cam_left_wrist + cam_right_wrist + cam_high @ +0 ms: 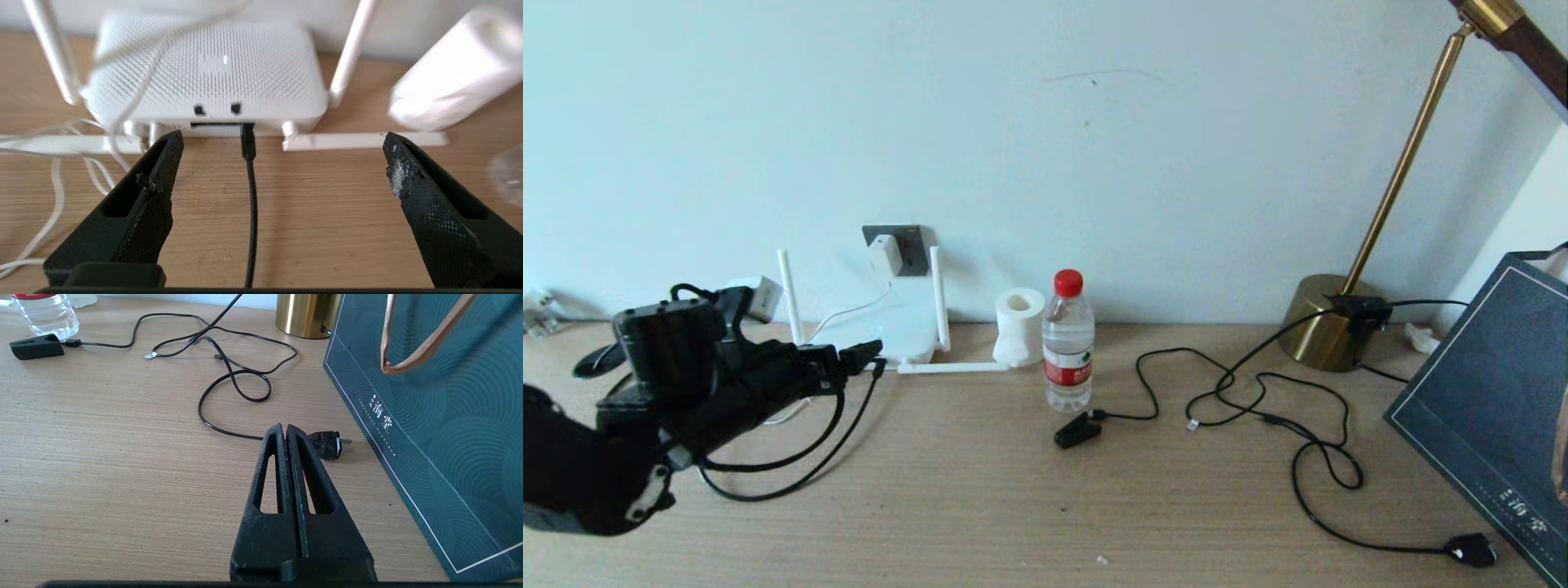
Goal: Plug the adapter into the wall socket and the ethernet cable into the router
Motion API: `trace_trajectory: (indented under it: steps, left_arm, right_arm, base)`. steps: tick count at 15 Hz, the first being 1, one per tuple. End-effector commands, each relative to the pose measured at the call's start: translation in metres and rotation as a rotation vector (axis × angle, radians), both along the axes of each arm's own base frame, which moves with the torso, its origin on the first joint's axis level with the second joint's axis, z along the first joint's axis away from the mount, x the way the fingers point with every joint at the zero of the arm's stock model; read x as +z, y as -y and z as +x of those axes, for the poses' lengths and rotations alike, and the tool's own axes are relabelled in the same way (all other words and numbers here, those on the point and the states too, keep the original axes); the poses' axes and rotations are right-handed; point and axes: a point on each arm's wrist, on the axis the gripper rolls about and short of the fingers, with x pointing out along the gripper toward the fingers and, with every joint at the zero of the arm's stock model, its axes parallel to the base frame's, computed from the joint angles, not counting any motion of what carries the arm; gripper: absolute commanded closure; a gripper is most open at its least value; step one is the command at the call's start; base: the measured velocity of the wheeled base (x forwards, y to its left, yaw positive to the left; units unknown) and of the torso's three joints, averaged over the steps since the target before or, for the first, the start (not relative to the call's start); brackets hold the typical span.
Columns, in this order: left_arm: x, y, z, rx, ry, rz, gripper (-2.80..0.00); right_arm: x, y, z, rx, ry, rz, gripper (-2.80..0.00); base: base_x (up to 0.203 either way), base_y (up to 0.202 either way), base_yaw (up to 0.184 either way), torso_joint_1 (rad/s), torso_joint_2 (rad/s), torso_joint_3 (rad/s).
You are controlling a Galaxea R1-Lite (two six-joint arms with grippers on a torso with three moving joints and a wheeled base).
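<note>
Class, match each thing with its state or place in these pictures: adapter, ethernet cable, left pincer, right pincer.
Things:
1. adapter
2. ethernet cable
3. left pincer
4. right pincer

States or places:
A. shut, above the bare desk near a black plug
B. sitting in the wall socket
C. open, empty, facing the router
D. plugged into the router's front edge

Pairs: 1-B, 2-D, 3-C, 4-A
</note>
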Motion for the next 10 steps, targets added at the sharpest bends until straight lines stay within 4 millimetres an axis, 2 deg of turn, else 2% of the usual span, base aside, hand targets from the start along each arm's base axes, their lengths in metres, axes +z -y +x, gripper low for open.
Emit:
trace_trajectory:
  steps: [1,2,3,5,7,9,10]
  left_arm:
    - [0.029,0.000,-0.025,-0.005,0.098,-0.006,-2.80]
    - [0.039,0.001,-0.037,-0.009,0.129,-0.008,-2.80]
    - [0.049,0.002,-0.048,-0.014,0.165,-0.009,0.00]
    - [0.074,0.003,-0.079,-0.027,0.250,-0.014,0.00]
    - [0.097,0.003,-0.122,-0.042,0.314,-0.017,0.00]
    - [0.102,0.002,-0.170,-0.059,0.299,-0.018,0.00]
    - [0.093,0.000,-0.194,-0.070,0.249,-0.016,0.00]
  right_arm:
    - [0.000,0.000,0.000,0.000,0.001,-0.001,0.00]
    - [0.000,0.000,0.000,0.000,0.001,-0.001,0.00]
    - [0.000,0.000,0.000,0.000,0.000,-0.001,0.00]
    - [0.000,0.000,0.000,0.000,-0.001,-0.001,0.00]
    - [0.000,0.000,0.000,0.001,0.001,-0.001,0.00]
    - [0.000,0.000,0.000,0.000,-0.001,-0.001,0.00]
    - [0.000,0.000,0.000,0.001,0.000,-0.001,0.00]
  base:
    - [0.000,0.000,0.000,0.000,0.00,0.000]
    - [0.000,0.000,0.000,0.000,0.00,0.000]
    - [0.000,0.000,0.000,0.000,0.00,0.000]
    - [0.000,0.000,0.000,0.000,0.00,0.000]
    - [0.000,0.000,0.000,0.000,0.00,0.000]
    - [0.000,0.000,0.000,0.000,0.00,0.000]
    - [0.000,0.000,0.000,0.000,0.00,0.000]
